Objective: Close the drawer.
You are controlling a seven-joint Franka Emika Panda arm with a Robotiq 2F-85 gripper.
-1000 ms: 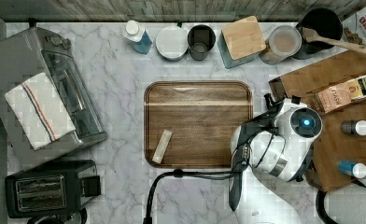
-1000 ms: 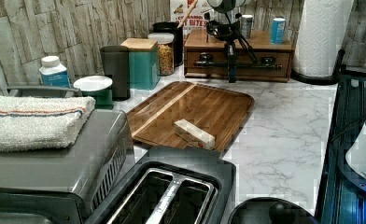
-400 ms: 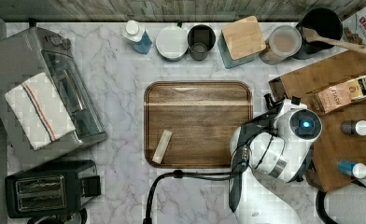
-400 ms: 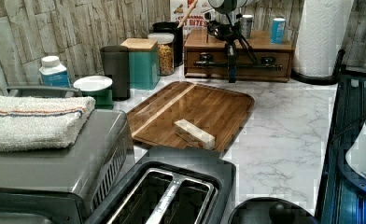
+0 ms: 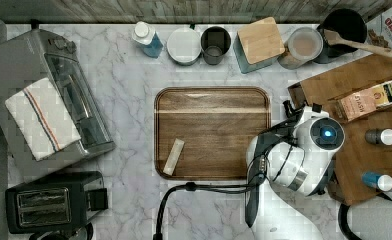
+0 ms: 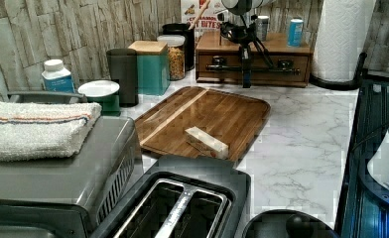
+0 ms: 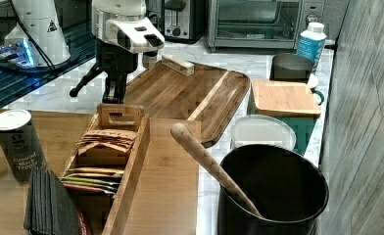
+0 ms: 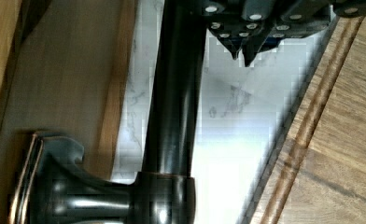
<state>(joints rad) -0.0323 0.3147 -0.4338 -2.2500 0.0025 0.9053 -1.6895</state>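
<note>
No visible shift from a second ago: arm, gripper (image 8: 243, 56) and drawer (image 6: 287, 60) all as before. Drawer seated in the bamboo organizer (image 6: 277, 42) just past the far edge of the serving tray (image 6: 207, 116), pushed in about flush as seen in the left view. Front face turned toward the tray, long axis parallel to that far edge, with a dark bar handle (image 8: 172, 93) along the same line. Gripper upright between tray and drawer front, just beside the handle, fingertips pressed together with nothing between them. On the tray, one small pale block (image 6: 206, 141), near the edge away from the organizer. On the organizer top, beyond the tray, an open box of tea packets (image 7: 107, 147) and a pepper tin (image 7: 18, 142). Beside the organizer's end, a black pot (image 7: 273, 196) holding a wooden spoon (image 7: 204, 161), and a clear jar (image 6: 175, 54) of brownish contents.
</note>
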